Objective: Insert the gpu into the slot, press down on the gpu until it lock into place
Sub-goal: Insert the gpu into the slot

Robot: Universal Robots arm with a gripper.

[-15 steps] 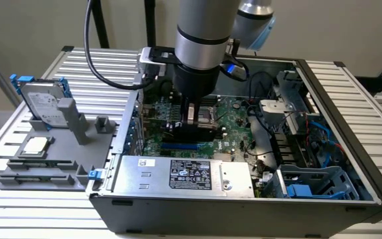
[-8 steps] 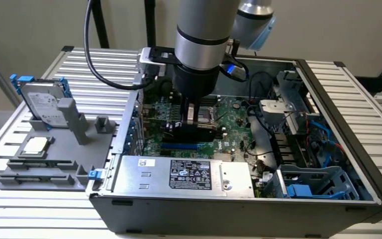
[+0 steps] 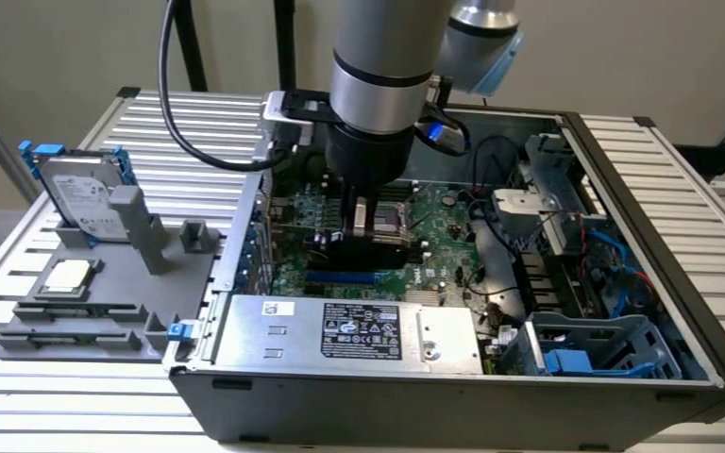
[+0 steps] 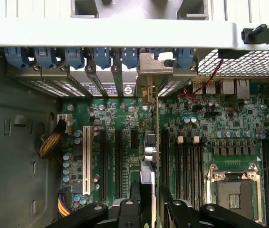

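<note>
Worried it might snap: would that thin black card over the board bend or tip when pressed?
Probably stiff: the gpu reads as a straight line edge-on. It stands on its thin edge over the motherboard, so an off-centre push might tilt it. Its metal bracket may steady it.

Silver arm, blue joint cap, black fingers, black cable

Case open above, power supply flanking board, cables alongside

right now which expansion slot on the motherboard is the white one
The white slot is the outermost one, nearest the yellow braided cable and farthest from the CPU socket; the rest are black or blue.
</note>
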